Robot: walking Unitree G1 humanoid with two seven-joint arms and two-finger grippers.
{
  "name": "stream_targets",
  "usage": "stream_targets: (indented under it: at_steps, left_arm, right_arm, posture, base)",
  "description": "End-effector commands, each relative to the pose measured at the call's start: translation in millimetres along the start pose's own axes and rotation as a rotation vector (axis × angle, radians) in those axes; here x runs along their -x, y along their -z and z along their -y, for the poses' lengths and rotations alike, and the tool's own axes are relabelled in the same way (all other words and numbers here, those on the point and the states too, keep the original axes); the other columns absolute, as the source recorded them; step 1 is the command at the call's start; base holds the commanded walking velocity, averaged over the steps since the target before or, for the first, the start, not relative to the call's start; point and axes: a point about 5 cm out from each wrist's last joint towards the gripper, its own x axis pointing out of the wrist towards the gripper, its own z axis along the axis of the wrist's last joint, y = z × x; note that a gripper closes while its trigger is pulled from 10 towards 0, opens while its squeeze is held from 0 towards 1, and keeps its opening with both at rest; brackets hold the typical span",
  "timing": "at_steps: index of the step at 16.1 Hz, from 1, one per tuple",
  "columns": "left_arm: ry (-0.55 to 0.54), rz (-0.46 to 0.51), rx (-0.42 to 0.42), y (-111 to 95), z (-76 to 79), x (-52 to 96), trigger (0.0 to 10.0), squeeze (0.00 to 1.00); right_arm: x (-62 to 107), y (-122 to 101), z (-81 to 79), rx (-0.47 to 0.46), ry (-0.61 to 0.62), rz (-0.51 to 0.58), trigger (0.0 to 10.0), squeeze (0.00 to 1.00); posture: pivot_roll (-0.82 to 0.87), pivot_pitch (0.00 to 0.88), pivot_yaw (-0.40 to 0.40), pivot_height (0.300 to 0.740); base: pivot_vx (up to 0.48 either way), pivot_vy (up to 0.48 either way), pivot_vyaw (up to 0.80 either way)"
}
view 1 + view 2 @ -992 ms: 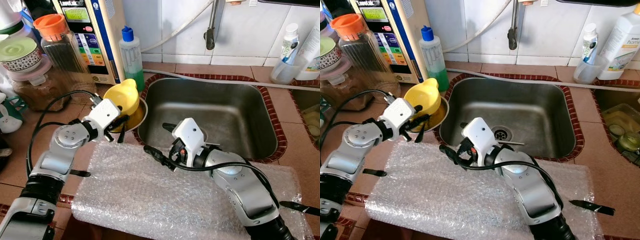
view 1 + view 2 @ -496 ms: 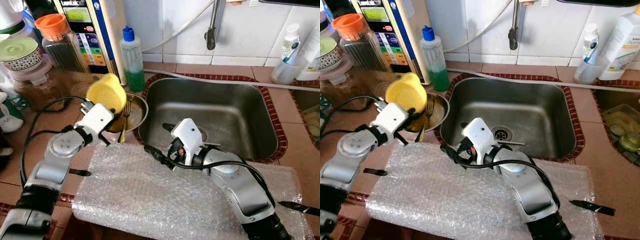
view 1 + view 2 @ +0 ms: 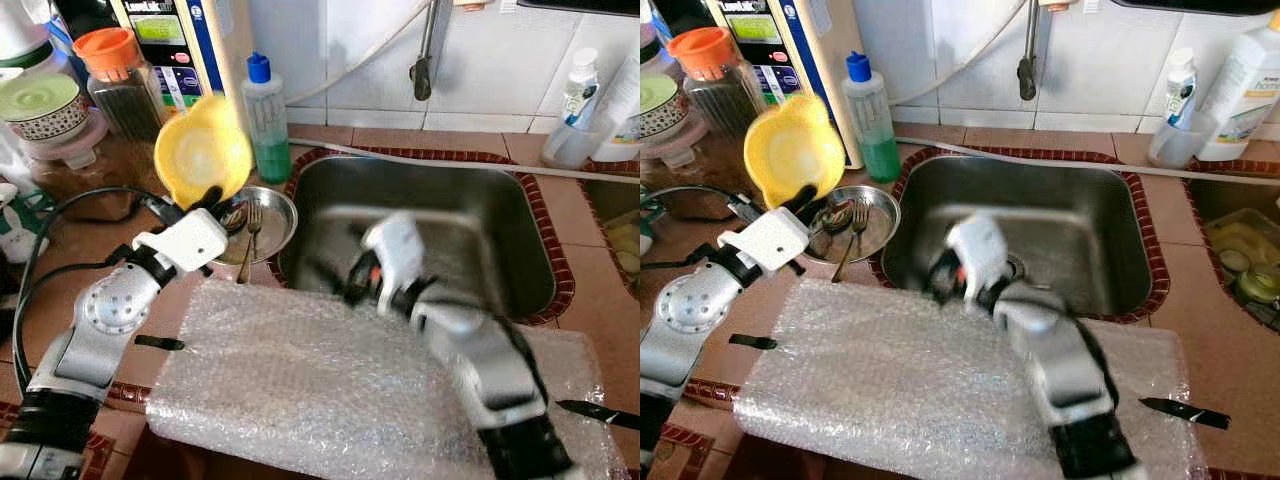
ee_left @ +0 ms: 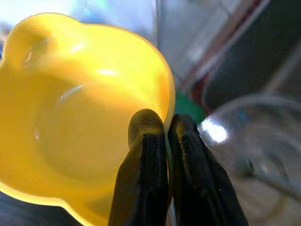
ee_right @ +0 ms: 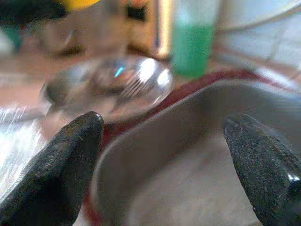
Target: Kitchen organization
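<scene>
Right now the left gripper (image 3: 207, 197) is clamped on the rim of the yellow bowl (image 3: 203, 151), held up off the counter w/ its hollow turned toward the camera; in the left wrist view the two black fingers (image 4: 143, 155) pinch the bowl's edge between them, one inside, one outside. The bowl hangs just above and at abt 10 o'clock of the steel dish (image 3: 262, 220), which sits on the tiled counter (image 3: 60, 250) touching the sink's red border and has a fork (image 3: 250, 232) lying in it w/ the handle poking over the rim toward 6 o'clock. At 12 o'clock of the dish stands a green soap bottle (image 3: 265, 115) w/ a blue cap, against a white appliance (image 3: 185, 50). An orange-lidded jar (image 3: 120, 80) is at 9 o'clock of that. The right gripper (image 5: 174, 165) is spread wide, nothing between its fingers (image 5: 66, 165), at the near-left corner of the sink (image 3: 440, 230); the right arm is motion-blurred in the head views, so finer detail there is lost. A bubble-wrap sheet (image 3: 300, 390) covers the near counter at 6 o'clock of the sink. A black knife (image 3: 1185, 411) lies at the sheet's 3 o'clock edge. Bottles (image 3: 1250, 80) stand at 1 o'clock by the wall.
</scene>
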Motion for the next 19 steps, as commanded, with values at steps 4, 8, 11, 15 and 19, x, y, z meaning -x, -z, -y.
stream_targets:
  at_steps: [4, 8, 11, 15, 19]
  left_arm:
    - [0.074, 0.141, -0.063, -23, 17.7, -0.7, 0.0, 0.0]
    - [0.122, 0.158, -0.056, -28, 31.5, -4.4, 0.0, 0.0]
    - [0.129, 0.16, -0.041, -32, 38.2, -8.2, 0.0, 0.0]
    - [0.129, 0.19, -0.027, -40, 44.3, -11.5, 0.0, 0.0]
    - [0.136, 0.198, 0.001, -45, 51.8, -11.6, 0.3, 0.0]
  right_arm:
    - [-8.5, -37, 14.8, -0.122, 0.099, 0.167, 10.0, 0.0]
    - [-17.2, -52, 2.5, -0.18, 0.04, 0.216, 10.0, 0.0]
    - [-23.8, -56, -9.5, -0.195, -0.009, 0.219, 10.0, 0.0]
    - [-35.7, -53, -15.9, -0.183, -0.01, 0.191, 10.0, 0.0]
    - [-43.0, -51, -20.2, -0.189, -0.028, 0.179, 10.0, 0.0]
  posture:
    - [-0.18, 0.104, 0.096, 0.74]
    - [-0.16, 0.103, 0.091, 0.74]
    - [-0.15, 0.104, 0.091, 0.74]
    - [-0.15, 0.101, 0.092, 0.74]
    - [-0.14, 0.1, 0.089, 0.74]
  base:
    - [0.0, 0.0, 0.0]
    - [0.0, 0.0, 0.0]
    - [0.0, 0.0, 0.0]
    - [0.0, 0.0, 0.0]
    - [0.0, 0.0, 0.0]
